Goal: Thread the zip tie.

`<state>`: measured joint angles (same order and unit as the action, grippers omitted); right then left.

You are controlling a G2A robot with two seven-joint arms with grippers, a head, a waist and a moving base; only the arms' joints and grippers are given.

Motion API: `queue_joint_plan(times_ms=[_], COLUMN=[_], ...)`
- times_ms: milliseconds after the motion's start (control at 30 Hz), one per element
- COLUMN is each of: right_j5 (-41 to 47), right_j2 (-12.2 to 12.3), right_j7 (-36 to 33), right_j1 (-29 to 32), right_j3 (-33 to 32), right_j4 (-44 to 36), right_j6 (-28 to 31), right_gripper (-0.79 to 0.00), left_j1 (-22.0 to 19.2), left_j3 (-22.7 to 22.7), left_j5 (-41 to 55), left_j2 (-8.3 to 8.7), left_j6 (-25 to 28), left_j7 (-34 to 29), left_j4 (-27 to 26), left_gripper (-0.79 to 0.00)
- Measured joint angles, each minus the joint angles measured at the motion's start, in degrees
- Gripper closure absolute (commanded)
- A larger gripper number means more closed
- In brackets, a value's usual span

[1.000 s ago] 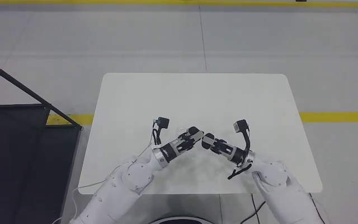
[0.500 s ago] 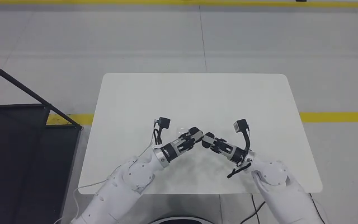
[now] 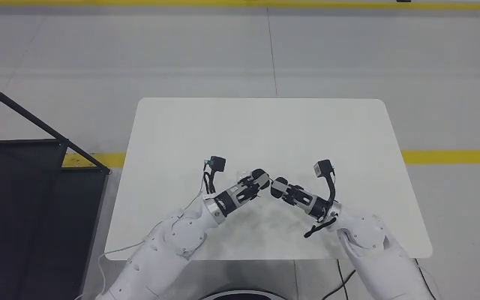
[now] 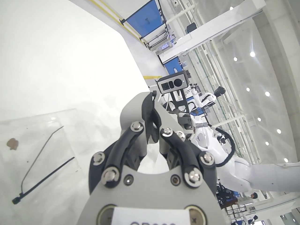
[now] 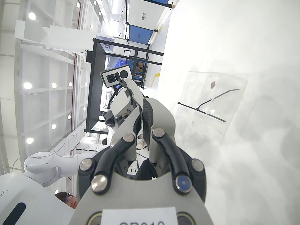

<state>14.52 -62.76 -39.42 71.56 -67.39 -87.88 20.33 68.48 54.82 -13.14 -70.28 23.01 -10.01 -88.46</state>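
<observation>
A black zip tie (image 4: 46, 177) (image 5: 201, 112) lies bent on a clear plastic sheet (image 4: 58, 146) (image 5: 222, 83) on the white table (image 3: 300, 127). Its head rests on the sheet and its thin tail curves away from it. My left gripper (image 3: 259, 180) (image 4: 151, 108) is raised beside the sheet, shut, with nothing between its pads. My right gripper (image 3: 277, 185) (image 5: 143, 108) faces it tip to tip near the table's front middle, also shut and holding nothing. The two grippers nearly touch, and neither touches the tie.
A small brown speck (image 4: 12, 144) (image 5: 212, 84) sits on the sheet near the tie. A dark rack (image 3: 30, 195) stands off the table's left side. The table's front edge runs close behind both arms.
</observation>
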Motion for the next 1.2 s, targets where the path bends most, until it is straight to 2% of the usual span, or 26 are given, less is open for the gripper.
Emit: queue_joint_plan(times_ms=[33, 167, 300, 500, 733, 1000, 1133, 1200], right_j5=[0.07, 0.12, 0.71, 1.25, 0.65, -0.89, -2.27, -2.64], right_j2=[0.01, 0.08, 0.20, 0.35, 0.47, 0.49, 0.46, 0.44], right_j7=[-0.06, -0.22, -0.55, -1.32, -3.17, -3.47, -3.46, -3.28], right_j1=[0.13, 0.52, 1.06, 1.72, 2.23, 2.70, 2.66, 2.67], right_j3=[-0.14, -0.74, -1.71, -2.88, -3.38, -3.20, -2.78, -2.68], right_j4=[-0.12, -0.40, -0.45, -0.71, -1.11, -2.20, -2.69, -2.82], right_j6=[-0.02, -0.10, 0.29, 1.07, 4.52, 4.88, 4.84, 4.71], right_gripper=[-0.588, -0.603, -0.551, -0.400, -0.385, -0.363, -0.339, -0.296], left_j1=[0.18, 0.80, 1.49, 2.13, 2.51, 2.53, 2.53, 2.52], left_j3=[0.22, 0.78, 1.34, 2.26, 3.04, 3.08, 3.04, 3.02], left_j5=[-0.55, -3.28, -5.50, -6.99, -6.75, -6.79, -6.88, -6.93], left_j2=[0.00, 0.01, 0.08, 0.27, 0.28, 0.04, -0.08, -0.15], left_j6=[0.05, 0.23, 1.40, 5.19, 7.32, 7.18, 7.17, 7.10], left_j7=[0.32, 1.46, 1.87, 0.86, 0.14, -0.24, -0.39, -0.41], left_j4=[-0.13, -0.80, -1.48, -1.71, -1.26, -1.10, -1.01, -0.92], left_gripper=[0.000, 0.000, 0.000, 0.000, 0.000, 0.000, 0.000, 0.000])
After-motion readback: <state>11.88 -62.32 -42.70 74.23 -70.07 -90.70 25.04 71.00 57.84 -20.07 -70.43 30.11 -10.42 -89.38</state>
